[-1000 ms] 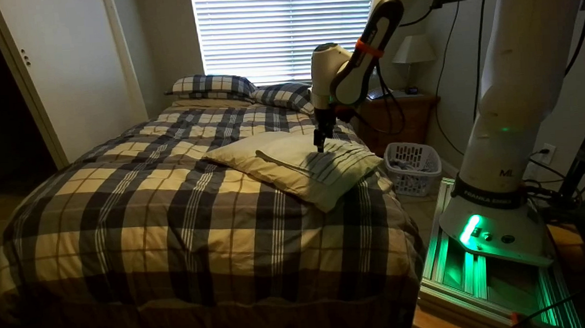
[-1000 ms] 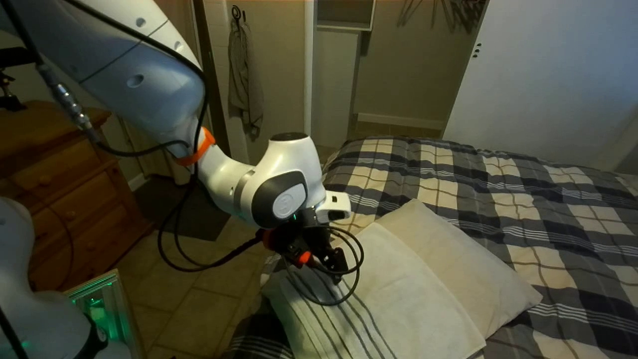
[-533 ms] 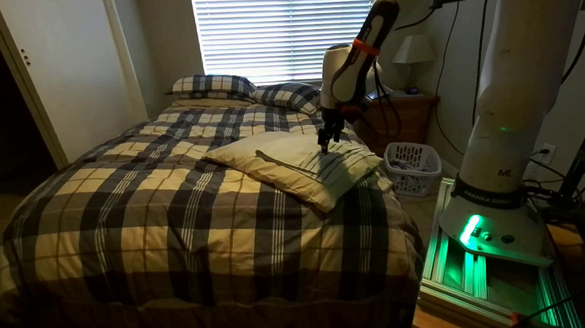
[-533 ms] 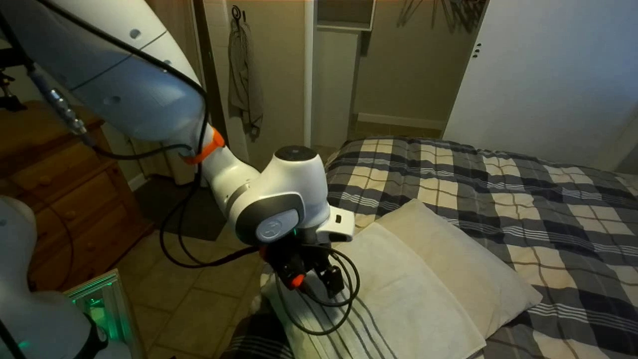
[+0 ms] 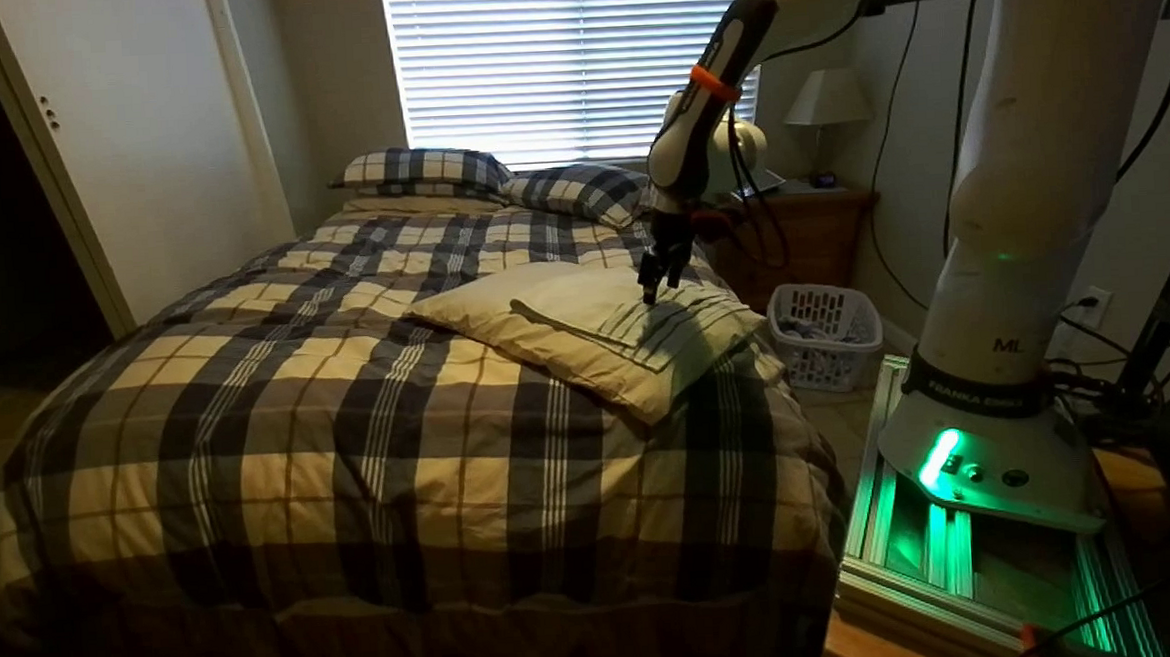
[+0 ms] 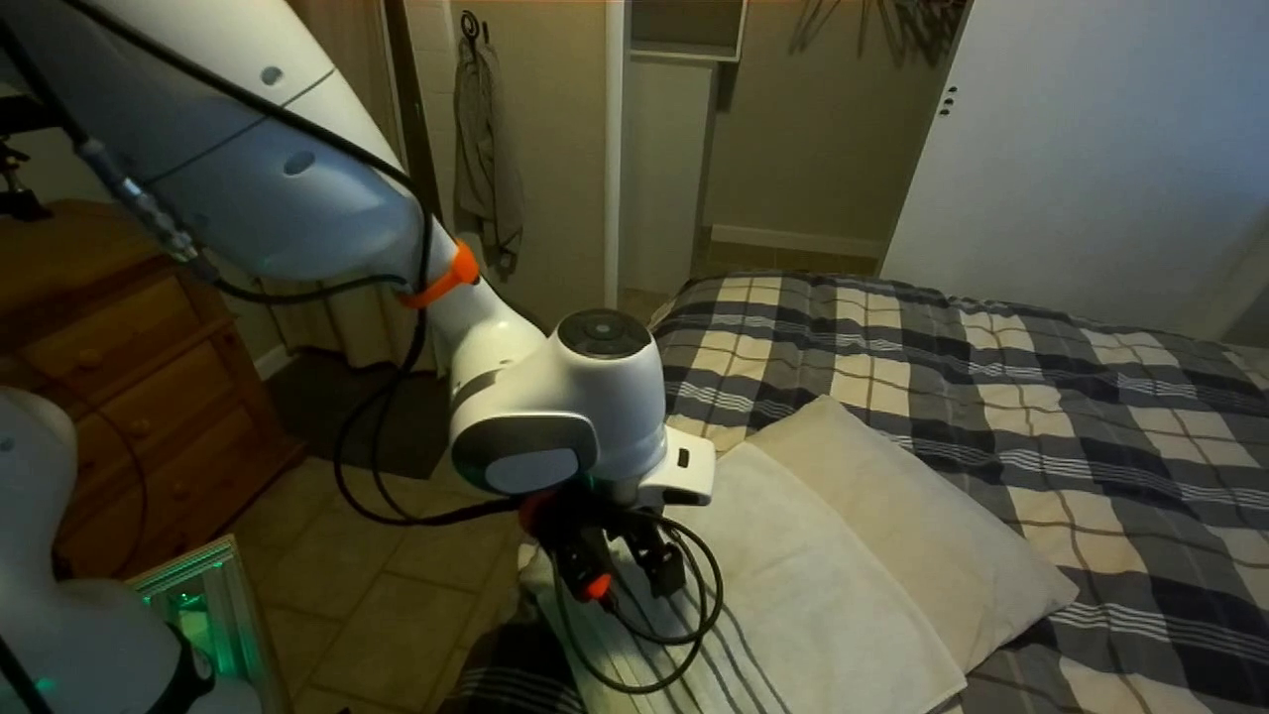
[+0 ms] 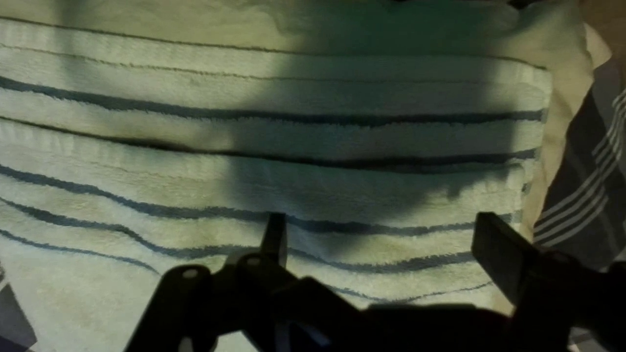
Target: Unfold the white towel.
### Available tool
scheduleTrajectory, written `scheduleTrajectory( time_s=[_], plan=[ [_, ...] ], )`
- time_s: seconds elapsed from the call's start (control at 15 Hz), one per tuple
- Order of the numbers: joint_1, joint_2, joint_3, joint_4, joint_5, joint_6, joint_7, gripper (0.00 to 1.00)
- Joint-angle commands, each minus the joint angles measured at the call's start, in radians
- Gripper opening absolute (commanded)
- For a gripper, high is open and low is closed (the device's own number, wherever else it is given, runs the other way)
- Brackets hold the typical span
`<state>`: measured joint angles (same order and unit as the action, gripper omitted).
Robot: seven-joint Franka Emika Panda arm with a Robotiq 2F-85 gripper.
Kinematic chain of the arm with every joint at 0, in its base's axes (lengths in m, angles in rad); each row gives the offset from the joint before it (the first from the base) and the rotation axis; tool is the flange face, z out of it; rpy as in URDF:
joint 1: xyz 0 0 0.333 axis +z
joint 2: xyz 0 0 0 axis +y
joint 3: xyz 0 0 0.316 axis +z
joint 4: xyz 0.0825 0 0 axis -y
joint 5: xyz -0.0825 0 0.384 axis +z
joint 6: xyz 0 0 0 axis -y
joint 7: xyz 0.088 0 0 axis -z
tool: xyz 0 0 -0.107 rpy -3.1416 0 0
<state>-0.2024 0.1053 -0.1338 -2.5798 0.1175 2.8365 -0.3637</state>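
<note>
The white towel lies folded flat on a cream pillow on the bed; it shows in both exterior views [image 5: 584, 304] [image 6: 823, 595] and fills much of the wrist view [image 7: 146, 181]. Thin dark stripes run along one end, where two layered edges lie one on the other. The cream pillow [image 5: 484, 304] shows past the towel's edges. My gripper [image 7: 380, 220] is open and empty, its fingers wide apart over the striped part near a side edge. In both exterior views the gripper [image 5: 661, 289] [image 6: 634, 585] hangs fingers-down close over the stripes; whether the tips touch is unclear.
A plaid bedspread [image 5: 300, 434] covers the bed, with plaid pillows [image 5: 426, 169] at its head. A white laundry basket [image 5: 826, 341] and a wooden nightstand [image 5: 791, 238] stand beside the bed. A cable loop [image 6: 709, 605] hangs at the gripper.
The gripper has shifted slightly right in an exterior view and toward the camera in an exterior view, and the wrist has turned. The towel looks unmoved.
</note>
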Motion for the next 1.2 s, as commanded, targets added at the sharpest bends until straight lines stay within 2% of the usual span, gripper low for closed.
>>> scheduleTrajectory(
  time_s=[0.0,0.13,0.27,0.4,0.67,0.73,0.87,0.93,1.07,1.13],
  plan=[
    [0.012,0.176,0.106,0.119,0.169,0.016,-0.064,0.97],
    [-0.019,0.252,0.194,0.190,0.214,-0.029,-0.071,1.00],
    [-0.027,0.323,0.229,0.250,0.195,-0.073,-0.032,1.00],
    [-0.013,0.358,0.221,0.285,0.155,-0.100,0.020,1.00],
    [0.035,0.342,0.161,0.289,0.092,-0.139,0.130,1.00],
    [0.052,0.329,0.144,0.281,0.071,-0.143,0.164,0.75],
    [0.086,0.313,0.114,0.279,0.023,-0.162,0.231,0.76],
    [0.093,0.286,0.098,0.267,-0.001,-0.179,0.250,0.84],
    [0.122,0.271,0.070,0.272,-0.048,-0.210,0.306,0.53],
    [0.130,0.260,0.061,0.273,-0.067,-0.226,0.325,0.50]
  ],
)
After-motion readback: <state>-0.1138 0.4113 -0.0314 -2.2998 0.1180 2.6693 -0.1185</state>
